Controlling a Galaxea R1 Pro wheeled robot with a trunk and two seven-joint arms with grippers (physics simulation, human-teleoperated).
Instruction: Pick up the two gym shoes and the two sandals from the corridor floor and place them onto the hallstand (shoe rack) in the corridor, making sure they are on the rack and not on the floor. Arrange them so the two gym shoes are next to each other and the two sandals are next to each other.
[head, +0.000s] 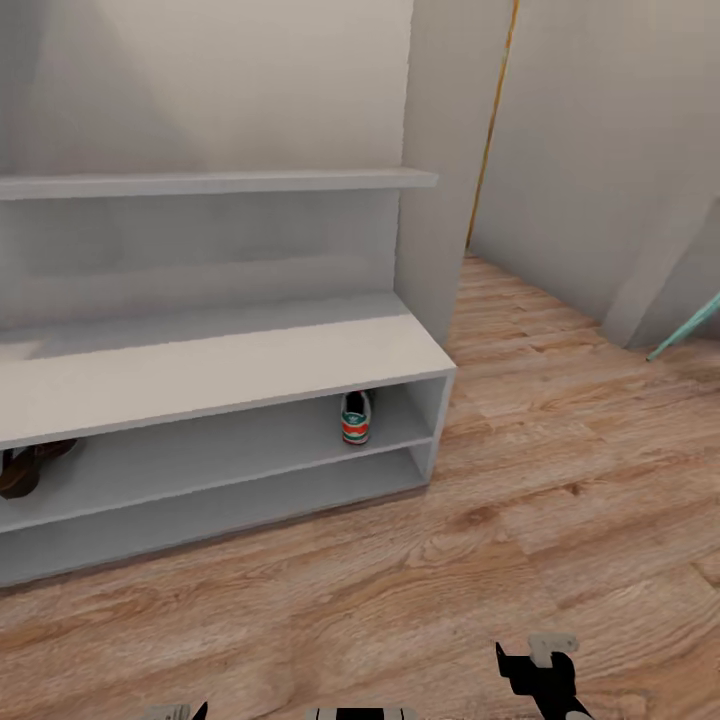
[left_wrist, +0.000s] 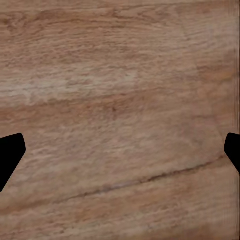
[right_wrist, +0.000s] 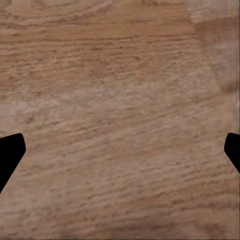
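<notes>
Your hallstand (head: 220, 365) stands ahead on the left. One gym shoe (head: 355, 418) sits heel-out in its upper slot near the right end, and brown sandals (head: 28, 468) lie in the same slot at the far left — cut off by the edge. Both hands hang over the bare corridor floor (head: 560, 480): left hand (left_wrist: 120, 155) and right hand (right_wrist: 120, 155) spread wide, holding nothing.

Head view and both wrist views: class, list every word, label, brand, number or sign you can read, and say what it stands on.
None can be read.
Gym shoe: only coloured stripes, no lettering.
Hallstand, floor, sandals: no text.
</notes>
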